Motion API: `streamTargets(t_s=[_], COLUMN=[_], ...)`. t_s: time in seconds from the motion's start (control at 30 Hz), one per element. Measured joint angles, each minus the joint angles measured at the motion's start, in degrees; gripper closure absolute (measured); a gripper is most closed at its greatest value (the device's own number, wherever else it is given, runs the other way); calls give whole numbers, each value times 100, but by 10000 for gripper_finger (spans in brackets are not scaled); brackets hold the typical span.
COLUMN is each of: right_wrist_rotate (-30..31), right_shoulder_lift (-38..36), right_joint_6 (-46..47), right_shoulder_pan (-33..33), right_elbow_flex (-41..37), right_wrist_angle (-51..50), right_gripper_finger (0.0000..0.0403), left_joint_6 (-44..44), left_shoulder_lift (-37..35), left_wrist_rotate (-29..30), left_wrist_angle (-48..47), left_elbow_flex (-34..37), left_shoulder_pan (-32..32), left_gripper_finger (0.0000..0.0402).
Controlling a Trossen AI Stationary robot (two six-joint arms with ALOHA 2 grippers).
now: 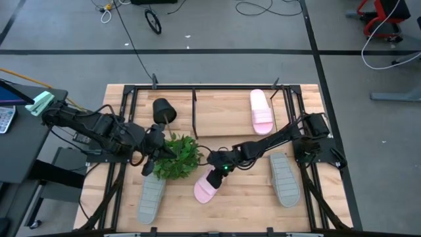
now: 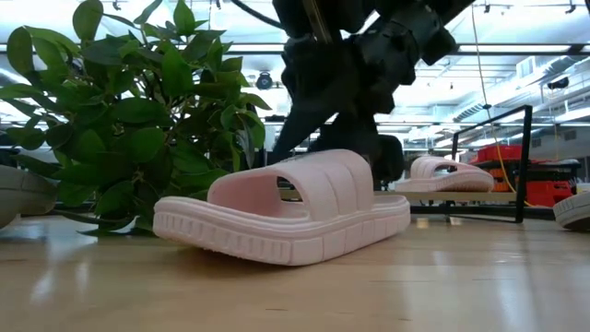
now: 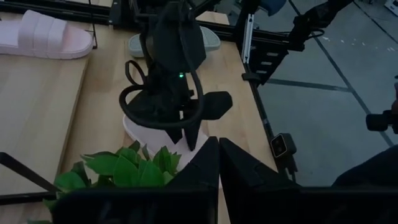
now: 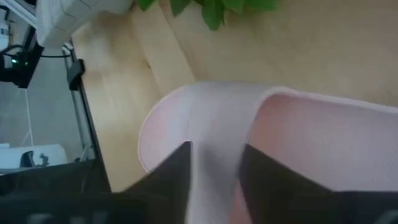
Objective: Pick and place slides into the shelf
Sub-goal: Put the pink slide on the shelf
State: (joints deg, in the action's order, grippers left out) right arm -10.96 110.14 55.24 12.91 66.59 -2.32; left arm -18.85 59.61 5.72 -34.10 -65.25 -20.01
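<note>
A light pink slide (image 1: 206,187) lies on the table's near middle, big in the low view (image 2: 295,217). My right gripper (image 1: 220,170) comes down on it and is closing on it (image 4: 216,180). A second pink slide (image 1: 261,110) rests flat on the shelf's wooden board (image 1: 223,108). Two grey slides lie sole-up on the table, one near left (image 1: 151,196) and one near right (image 1: 284,178). My left gripper (image 1: 158,153) waits, shut and holding nothing (image 3: 219,163), at the green plant (image 1: 177,157). My right gripper has the pink slide's strap at its heel-side edge (image 4: 252,121) between its two fingers (image 4: 177,177). The fingers come from above, slanting in from the table's right. The slide sits sole-down on the table (image 2: 277,242). The strap hides the fingertips in the low view.
The leafy plant (image 2: 129,120) stands just left of the middle slide, with its tipped black pot (image 1: 163,110) behind it on the shelf side. Black frame rods (image 1: 195,105) cross the shelf. Bare board lies left of the shelved pink slide.
</note>
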Motion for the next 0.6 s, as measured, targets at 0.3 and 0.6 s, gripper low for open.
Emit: streamTargets(t_s=[0.3,0.6], right_wrist_rotate=[-306,-290], right_shoulder_lift=[-84,-833], right_joint_6=[-179,-281], right_shoulder_pan=[18,37], right_elbow_flex=[0,-4], right_wrist_angle=[-175,-970], right_gripper_finger=[392,393], left_joint_6=[4,15], left_shoulder_lift=[0,0], left_wrist_rotate=[0,0], left_wrist_angle=[-6,-32], left_elbow_flex=[0,0], left_shoulder_pan=[0,2], left_gripper_finger=[384,386])
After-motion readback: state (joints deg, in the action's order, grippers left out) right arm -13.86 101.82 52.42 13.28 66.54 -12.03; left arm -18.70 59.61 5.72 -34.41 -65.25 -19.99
